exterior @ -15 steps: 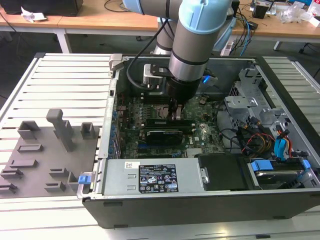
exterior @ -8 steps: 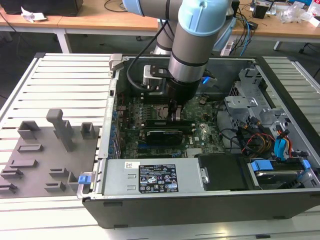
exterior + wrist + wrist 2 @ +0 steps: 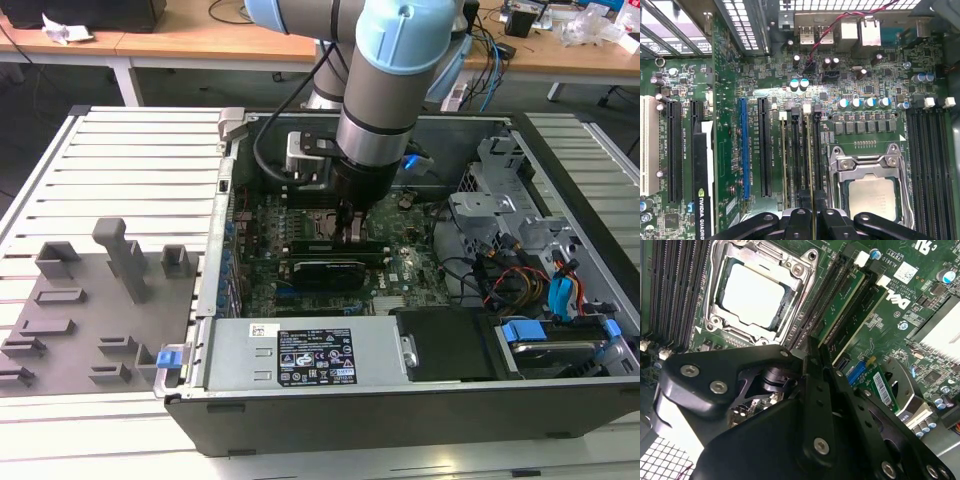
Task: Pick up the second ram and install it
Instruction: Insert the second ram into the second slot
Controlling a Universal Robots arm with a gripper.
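Second wrist view shows the second ram [image 3: 846, 304] standing on its long edge in a black memory slot [image 3: 826, 295] just beside the processor socket [image 3: 759, 290], with another green stick [image 3: 867, 315] beyond an empty slot on the far side from the socket. The gripper [image 3: 812, 357] is directly over about the middle of these sticks. Its black fingers [image 3: 817, 405] stand very close together around a thin green edge, but whether they really press on the second ram I cannot tell.

In the first wrist view the same stick appears as a thin pale line [image 3: 810, 160] that runs from a white latch [image 3: 807, 108] down to the gripper [image 3: 810, 216]. On one side the socket frame [image 3: 870, 165] is just beside the slots; on the other side a free black slot and the long blue slot [image 3: 744, 147] lie near, so the room across is narrow, while above the sticks the space is open. This view shows also a second bank of black slots [image 3: 930, 160] beyond the socket.

From the exterior view, the arm [image 3: 390, 90] reaches steeply down into the open computer case [image 3: 560, 150], and its gripper [image 3: 352, 236] is low over the motherboard [image 3: 405, 272]. Case walls and a cable bundle [image 3: 515, 275] at the exterior view's right close the area. A grey holder plate [image 3: 70, 330] lies on the worktop [image 3: 120, 160] at the exterior view's left, well apart.
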